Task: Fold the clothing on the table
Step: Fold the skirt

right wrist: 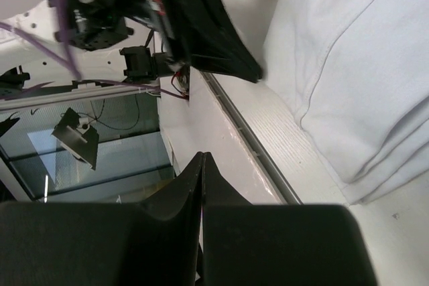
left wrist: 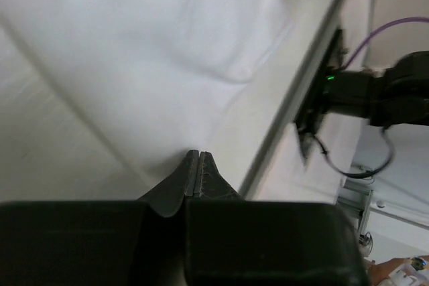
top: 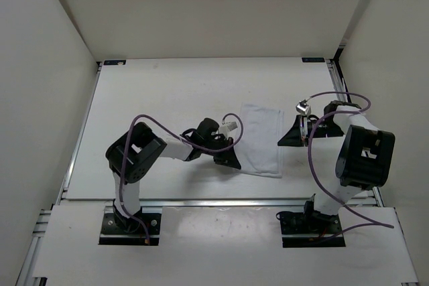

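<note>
The clothing is a white cloth lying flat as a narrow rectangle right of the table's middle. My left gripper rests at its near left edge, jaws shut with nothing between them. In the left wrist view the shut fingertips point at the wrinkled cloth. My right gripper sits just off the cloth's right edge, also shut and empty. The right wrist view shows its closed tips over the near rail, with stacked cloth layers to the right.
The aluminium rail runs along the table's near edge, close to both grippers. White walls enclose the left, far and right sides. Purple cables loop over both arms. The left gripper's black body shows in the right wrist view.
</note>
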Controlling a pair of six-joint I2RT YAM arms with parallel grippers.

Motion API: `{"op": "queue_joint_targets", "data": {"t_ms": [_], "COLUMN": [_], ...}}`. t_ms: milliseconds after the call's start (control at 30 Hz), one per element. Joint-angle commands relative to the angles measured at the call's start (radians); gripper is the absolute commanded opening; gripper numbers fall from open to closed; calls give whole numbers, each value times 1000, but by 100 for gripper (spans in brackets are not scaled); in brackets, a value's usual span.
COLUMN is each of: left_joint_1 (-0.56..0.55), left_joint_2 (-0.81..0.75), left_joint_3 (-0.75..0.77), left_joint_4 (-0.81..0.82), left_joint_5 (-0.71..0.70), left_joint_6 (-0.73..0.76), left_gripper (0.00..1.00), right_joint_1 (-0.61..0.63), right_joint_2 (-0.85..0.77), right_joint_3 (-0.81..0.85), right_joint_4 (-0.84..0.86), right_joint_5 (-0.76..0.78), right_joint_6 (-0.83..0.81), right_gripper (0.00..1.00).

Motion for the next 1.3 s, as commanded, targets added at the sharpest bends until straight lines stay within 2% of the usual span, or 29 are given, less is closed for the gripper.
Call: {"op": "queue_joint_targets", "data": {"t_ms": [0, 67, 233, 300, 433, 533, 600, 633, 667, 700, 733, 800, 867, 900, 967, 1033, 1167, 1267], "left_joint_1": [-11, -13, -31, -25, -16, 1, 24, 36, 47, 59, 62, 70, 78, 79, 85, 84, 72, 52], "left_joint_2": [20, 51, 101, 82, -52, -122, -188, -195, -207, -205, -201, -170, -143, -120, -95, -78, -28, -9], "left_joint_3": [-34, -14, 50, 17, -31, -12, -31, -37, -40, -28, -20, 32, 69, 78, 95, 104, 146, 152], "left_joint_4": [-14, -25, -172, -137, -69, -114, -131, -122, -123, -125, -137, -210, -259, -289, -306, -306, -387, -401], "left_joint_5": [-50, -63, -148, -151, -155, -116, -145, -141, -130, -119, -109, -116, -121, -118, -115, -113, -107, -139], "left_joint_6": [54, 62, 145, 125, 94, 70, 53, 39, 33, 27, 34, 59, 87, 97, 108, 105, 107, 120], "left_gripper": [0, 0, 0, 0, 0, 0, 5, 15, 16, 18, 24, 29, 42, 42, 49, 56, 57, 58], "right_joint_1": [-10, -8, -42, -37, -11, 21, 50, 65, 78, 88, 87, 73, 52, 30, 23, 35, 137, 126], "right_joint_2": [11, 17, 40, 34, 13, -30, -58, -84, -94, -102, -108, -111, -122, -140, -208, -252, -321, -305], "right_joint_3": [52, 52, 43, 54, 28, -15, -53, -76, -86, -95, -103, -106, -143, -181, -262, -319, -376, -396], "right_joint_4": [-41, -42, -39, -44, -16, 30, 91, 125, 143, 149, 168, 186, 240, 255, 350, 408, 455, 461], "right_joint_5": [-38, -27, -44, -38, 9, 94, 187, 262, 295, 330, 341, 370, 356, 361, 373, 423, 506, 553], "right_joint_6": [-32, -35, -32, -28, -13, 58, 145, 191, 207, 234, 259, 280, 314, 340, 421, 518, 646, 659], "right_gripper": [0, 1, 0, 0, 0, 10, 29, 34, 46, 73, 78, 79, 78, 78, 80, 77, 80, 82]}}
